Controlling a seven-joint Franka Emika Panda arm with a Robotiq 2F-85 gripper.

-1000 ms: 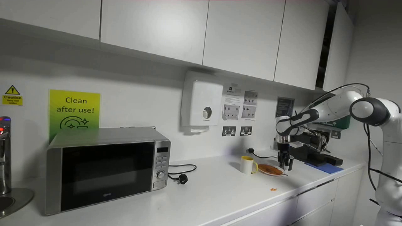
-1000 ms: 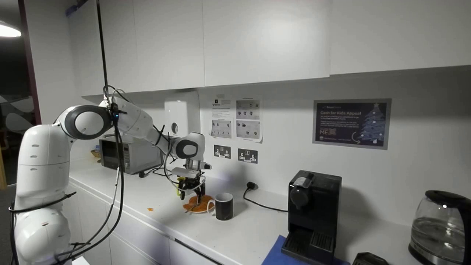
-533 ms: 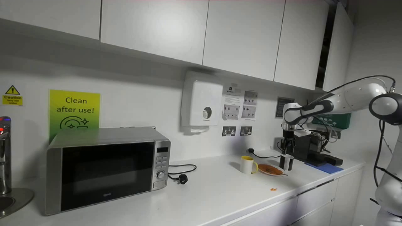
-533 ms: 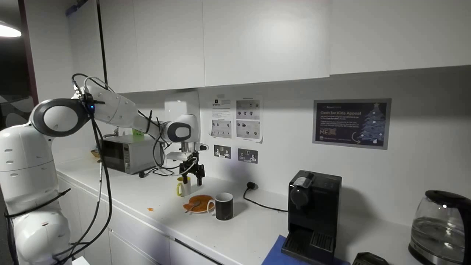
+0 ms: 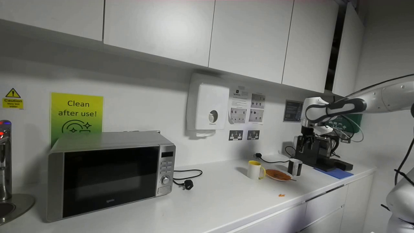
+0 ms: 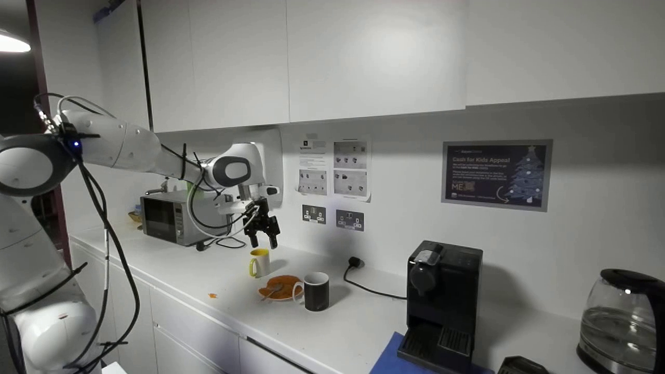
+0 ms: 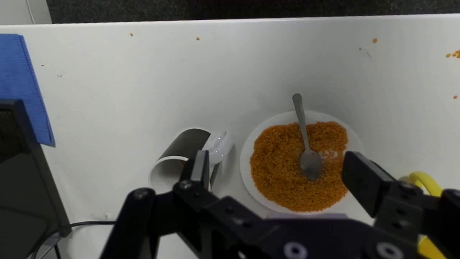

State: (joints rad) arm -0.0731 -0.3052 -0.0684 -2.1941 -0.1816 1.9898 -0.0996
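The jaws (parted) rose farther from the plate.

Label reads "Caution", sign "Clean after use!", poster "Cash for Kids Appeal".

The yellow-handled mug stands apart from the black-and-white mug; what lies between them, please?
In the wrist view, a white plate of orange grains topped by a metal spoon lies between them; both exterior views agree.

1. White plate lies flat on the worktop, spread with orange grains.
2. Metal spoon rests on the grains, handle past the rim.
3. Dark mug stands upright beside the plate.
4. White-and-yellow mug stands upright near it.
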